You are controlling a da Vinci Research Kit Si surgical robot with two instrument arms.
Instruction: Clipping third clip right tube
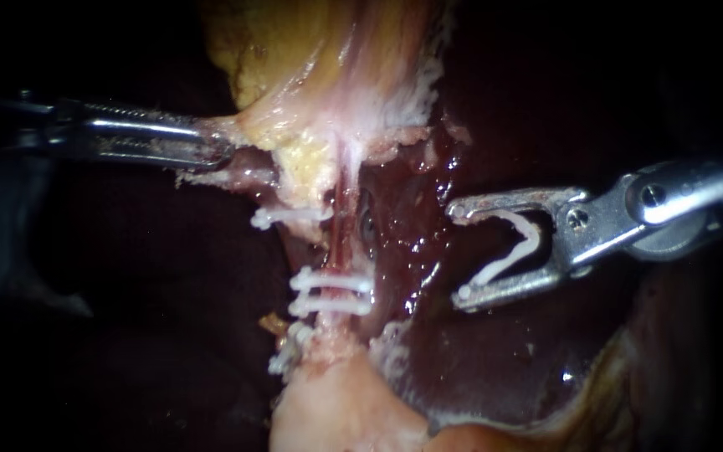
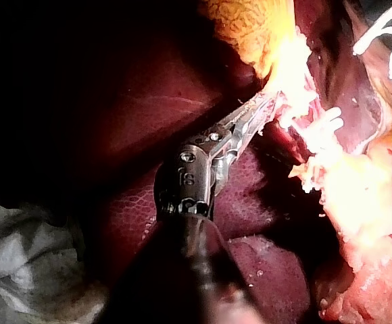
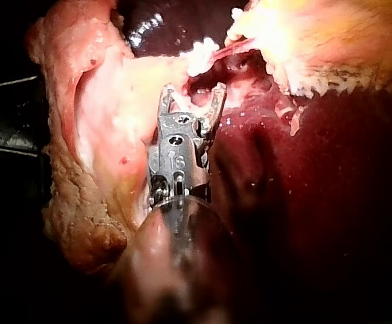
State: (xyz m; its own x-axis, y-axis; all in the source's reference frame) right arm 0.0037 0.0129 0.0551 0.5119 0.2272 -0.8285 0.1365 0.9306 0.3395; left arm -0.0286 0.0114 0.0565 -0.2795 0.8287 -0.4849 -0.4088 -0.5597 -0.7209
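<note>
The left instrument (image 1: 226,155) enters from 9 o'clock, its claw narrow and clamped on the edge of the pale tissue (image 1: 248,167) at the gallbladder side. The right tube (image 1: 345,219) runs from 12 to 6 o'clock at the centre and carries two white clips (image 1: 332,283) across its lower part. At its 3 o'clock, apart from it over the dark liver (image 1: 495,360), the right instrument (image 1: 460,253) holds its claw wide, with an open clip (image 1: 519,238) seated between both halves.
</note>
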